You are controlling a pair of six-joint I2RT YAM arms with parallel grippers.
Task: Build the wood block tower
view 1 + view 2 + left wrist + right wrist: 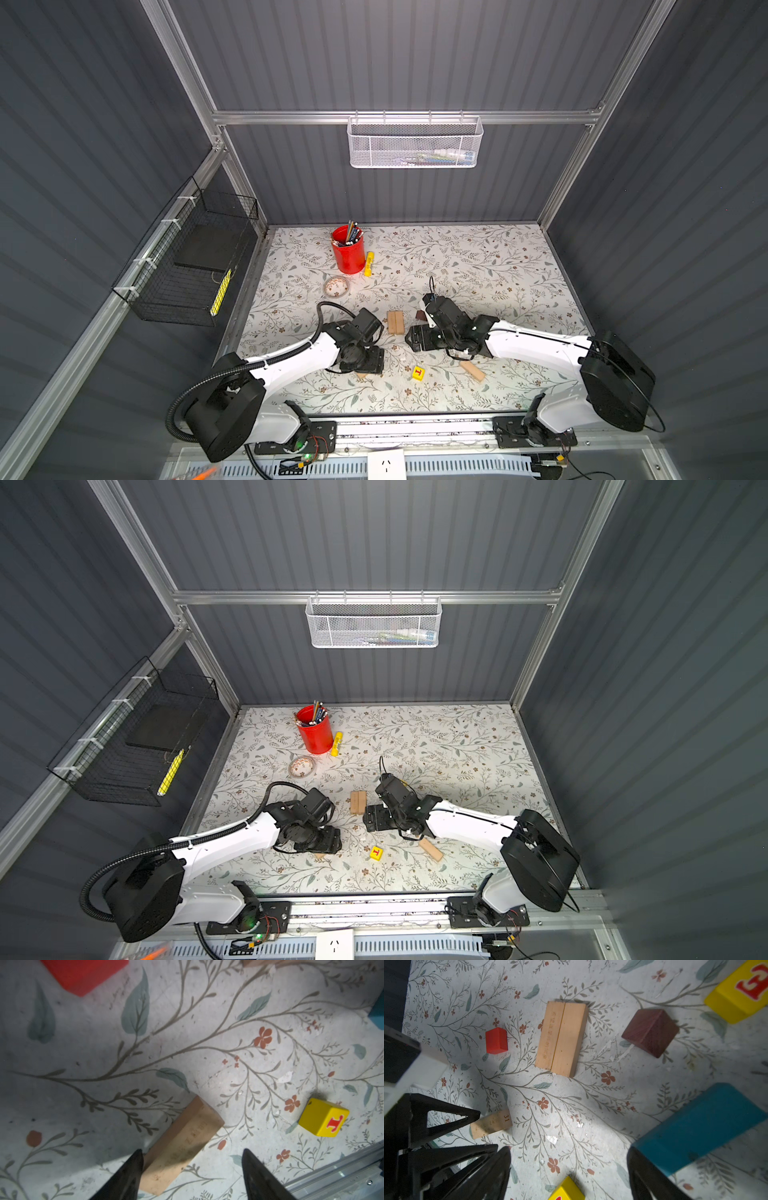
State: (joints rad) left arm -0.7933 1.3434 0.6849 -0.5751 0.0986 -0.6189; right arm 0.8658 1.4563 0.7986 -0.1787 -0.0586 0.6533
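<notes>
You're hovering the spread left gripper over a tan block lying skewed between its jaws; right gripper spread too.

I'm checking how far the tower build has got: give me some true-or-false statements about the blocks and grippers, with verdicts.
1. The two tan oblongs lie side by side, touching. True.
2. The red cube sits on top of them. False: it rests on the table, apart.
3. The left gripper is clamped on the yellow cube. False: its fingers stand open, the cube lies apart.
4. The dark brown roof piece rests on the table. True.
5. The yellow marker stands inside the red pen cup. False: the marker lies beside the cup.
</notes>
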